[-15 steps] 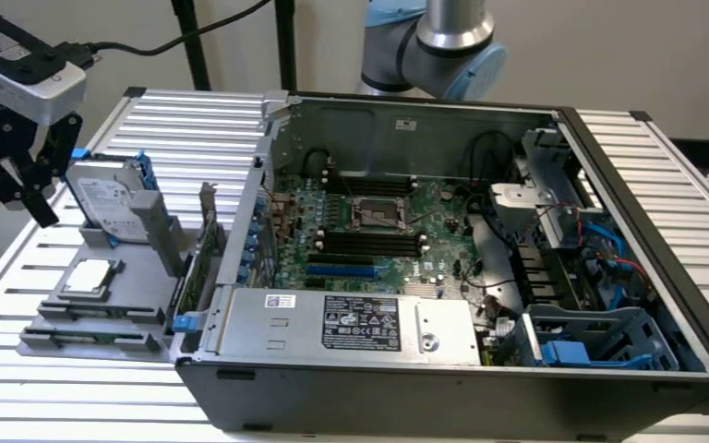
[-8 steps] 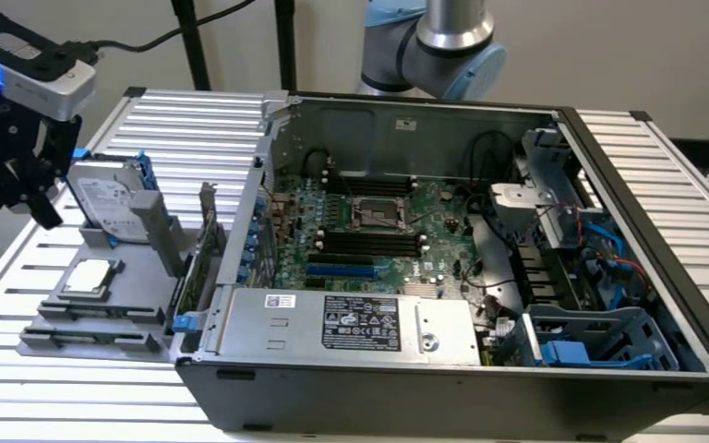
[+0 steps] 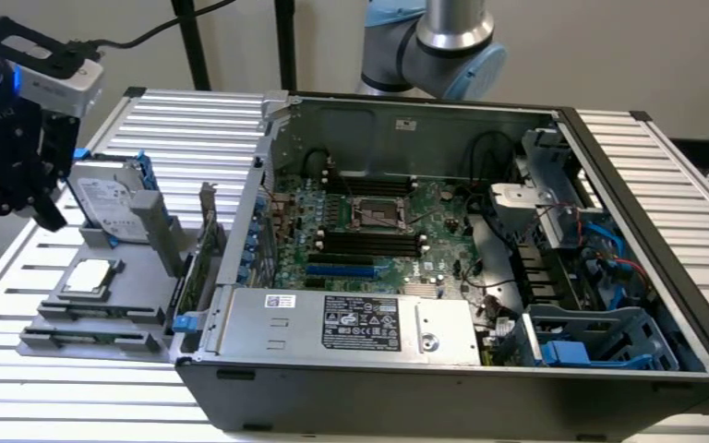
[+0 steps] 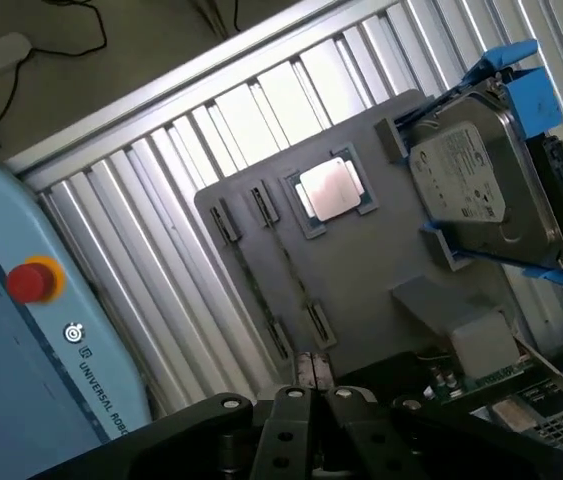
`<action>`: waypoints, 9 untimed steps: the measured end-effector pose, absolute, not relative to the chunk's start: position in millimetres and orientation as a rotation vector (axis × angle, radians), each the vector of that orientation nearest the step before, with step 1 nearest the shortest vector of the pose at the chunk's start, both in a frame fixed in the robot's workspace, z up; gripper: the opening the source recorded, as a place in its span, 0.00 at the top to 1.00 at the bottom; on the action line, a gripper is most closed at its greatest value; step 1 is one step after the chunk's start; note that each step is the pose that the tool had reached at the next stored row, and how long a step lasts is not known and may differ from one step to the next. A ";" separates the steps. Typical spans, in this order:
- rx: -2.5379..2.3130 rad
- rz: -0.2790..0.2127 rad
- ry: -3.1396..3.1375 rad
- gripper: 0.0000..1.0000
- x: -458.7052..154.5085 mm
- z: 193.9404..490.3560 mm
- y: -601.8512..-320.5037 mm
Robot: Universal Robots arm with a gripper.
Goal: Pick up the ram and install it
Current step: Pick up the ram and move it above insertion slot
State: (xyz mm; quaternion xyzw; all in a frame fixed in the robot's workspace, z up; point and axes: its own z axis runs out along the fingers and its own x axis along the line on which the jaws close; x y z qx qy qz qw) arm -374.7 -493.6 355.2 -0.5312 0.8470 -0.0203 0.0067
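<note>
Robotics lab or test cell, not a home. A slatted aluminium worktop (image 3: 182, 115) carries an open desktop computer case (image 3: 453, 397) with a bare motherboard (image 3: 379, 217), plus a grey fixture plate (image 3: 126, 263) holding loose parts. Universal Robots arm (image 3: 453, 41) beyond the case, black gripper (image 4: 311, 372) near the plate, pale-blue teach pendant (image 4: 21, 400) with a red stop button (image 4: 29, 282). Black stand poles (image 3: 283, 41) at the back.

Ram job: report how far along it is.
Done: nothing yet; the motherboard's black slots look empty. In hand: the gripper hovers shut by the grey tray, apparently gripping nothing. Left: both the pickup and the install.
</note>
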 end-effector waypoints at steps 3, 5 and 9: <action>-1.732 -0.063 2.603 0.89 -374.7 352.7 -493.6; -1.780 -0.062 2.570 0.89 -374.6 350.7 -493.7; -1.871 -0.061 2.502 0.89 -374.7 347.0 -493.6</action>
